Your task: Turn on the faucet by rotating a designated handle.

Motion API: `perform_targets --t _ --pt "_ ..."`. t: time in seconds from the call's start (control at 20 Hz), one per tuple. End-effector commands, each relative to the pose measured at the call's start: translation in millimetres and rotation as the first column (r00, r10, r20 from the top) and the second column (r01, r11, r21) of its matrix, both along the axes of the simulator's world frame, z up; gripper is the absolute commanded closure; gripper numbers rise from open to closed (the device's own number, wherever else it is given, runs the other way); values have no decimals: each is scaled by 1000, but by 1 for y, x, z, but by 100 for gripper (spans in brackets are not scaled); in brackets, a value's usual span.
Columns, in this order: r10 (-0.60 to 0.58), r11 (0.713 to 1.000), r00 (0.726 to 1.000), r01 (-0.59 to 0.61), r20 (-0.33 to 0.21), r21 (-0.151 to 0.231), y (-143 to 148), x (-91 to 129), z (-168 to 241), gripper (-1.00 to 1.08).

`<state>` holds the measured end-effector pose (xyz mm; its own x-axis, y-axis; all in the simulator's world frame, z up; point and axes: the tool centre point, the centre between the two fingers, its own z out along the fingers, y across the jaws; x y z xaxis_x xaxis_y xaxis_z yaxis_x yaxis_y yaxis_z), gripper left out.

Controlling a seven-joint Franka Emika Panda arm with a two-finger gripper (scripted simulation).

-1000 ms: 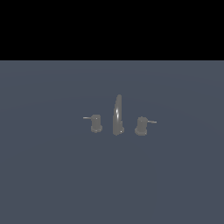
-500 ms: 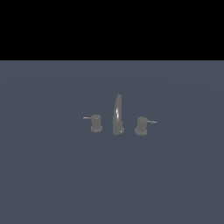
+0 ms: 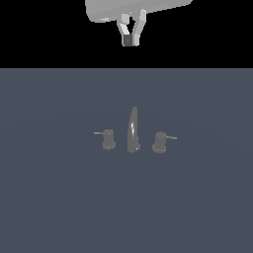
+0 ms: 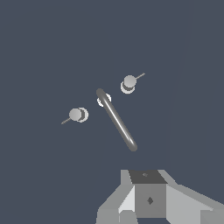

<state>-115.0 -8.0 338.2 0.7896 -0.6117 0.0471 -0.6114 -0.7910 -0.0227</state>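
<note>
- Entering at the top of the exterior view, the gripper (image 3: pixel 129 35) is now seen high above the surface; half a second ago no part of the arm was visible there, so an approach has only just begun.
- The gripper's fingers (image 3: pixel 121 25) are seen converging toward a small block at their tips in the exterior view, and nothing is held; how far apart the jaws stand cannot be told from either picture.
- The faucet (image 3: pixel 132 130) is seen near the middle of the dark grey floor (image 3: pixel 59 207), unchanged from the earlier pictures, with its slim curved spout upright between two stubby knobs.
- The handle (image 3: pixel 159 142) is found just beside the spout on the exterior view's right, its thin rod pointing further right; no contact with it has been made.
- The other knob (image 3: pixel 108 140) stands as a mirror image on the exterior view's left and is not the target.
- From the wrist view, the spout (image 4: pixel 116 119) and both knobs are looked down on from well above, with the gripper (image 4: pixel 144 199) well apart from them.
- The task is judged barely started: a descent toward the right-hand knob's rod is still required before any rotation can be applied.
</note>
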Motion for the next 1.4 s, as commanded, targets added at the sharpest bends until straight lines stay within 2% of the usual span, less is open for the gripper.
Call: perform_targets --t 0.0,0.35,0.7,1.0,1.35 --pt "-69 998 998 69 -2 3 -4 13 -19 108" --pt "-253 967 967 253 -11 10 -22 48 -69 108" --pt "-429 903 903 429 -20 13 -45 79 -119 108" --pt "-573 819 819 573 -28 12 -71 102 -164 108" --pt "-721 692 692 722 -38 10 -106 123 -217 108"
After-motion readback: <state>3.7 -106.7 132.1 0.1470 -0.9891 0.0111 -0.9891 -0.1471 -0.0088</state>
